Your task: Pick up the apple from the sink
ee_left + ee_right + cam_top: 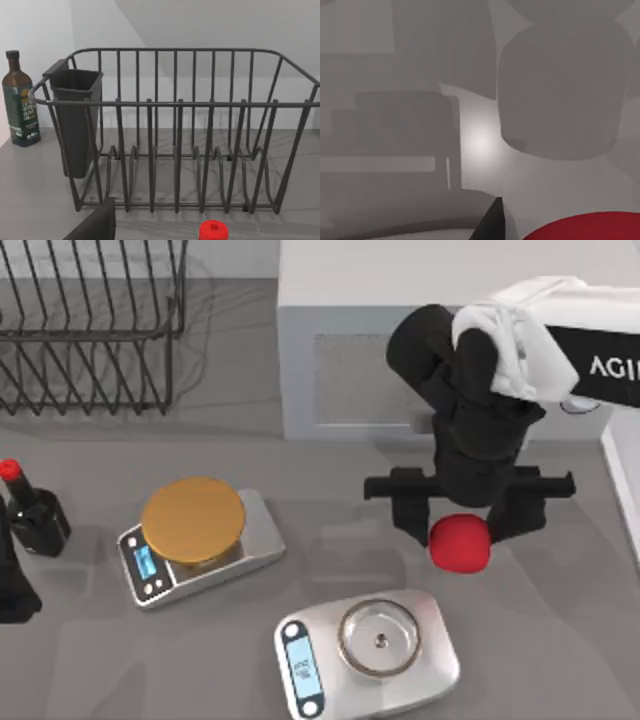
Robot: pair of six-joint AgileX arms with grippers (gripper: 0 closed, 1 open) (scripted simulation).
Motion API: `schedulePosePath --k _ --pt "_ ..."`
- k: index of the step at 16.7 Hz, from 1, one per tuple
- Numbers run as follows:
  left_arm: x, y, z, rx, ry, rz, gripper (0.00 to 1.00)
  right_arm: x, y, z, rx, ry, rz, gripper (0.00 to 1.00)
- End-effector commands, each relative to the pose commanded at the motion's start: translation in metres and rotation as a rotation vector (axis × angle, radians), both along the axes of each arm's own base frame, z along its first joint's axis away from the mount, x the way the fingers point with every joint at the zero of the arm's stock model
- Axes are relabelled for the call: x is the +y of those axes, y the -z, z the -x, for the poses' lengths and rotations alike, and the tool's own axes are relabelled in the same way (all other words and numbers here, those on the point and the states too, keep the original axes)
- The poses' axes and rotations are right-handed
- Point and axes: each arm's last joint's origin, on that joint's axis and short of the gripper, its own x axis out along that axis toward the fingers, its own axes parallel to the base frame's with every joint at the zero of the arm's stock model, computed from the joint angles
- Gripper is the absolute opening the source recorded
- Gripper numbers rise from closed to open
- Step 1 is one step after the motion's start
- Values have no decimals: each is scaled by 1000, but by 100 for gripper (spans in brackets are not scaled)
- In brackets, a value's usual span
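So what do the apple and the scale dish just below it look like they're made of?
Apple: smooth matte red, evenly coloured, likely plastic or rubber. Scale dish: shiny silver with bright rim glints, probably steel. The right end effector straddles the apple.

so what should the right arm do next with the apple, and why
Probably close the fingers, then lift. In the top view the right gripper hangs over the apple with a dark finger on either side of it, and the ball looks to rest on the grey table. Whether the pads already touch it, I cannot tell.
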Motion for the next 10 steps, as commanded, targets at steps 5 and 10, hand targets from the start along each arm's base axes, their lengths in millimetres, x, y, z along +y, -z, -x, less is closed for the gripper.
schedulePosePath --k 5,10 --pt "0 0 0 0 0 0 100 0 0 0 0 0 0 100" --pt "0 0 0 0 0 0 100 0 0 0 0 0 0 100"
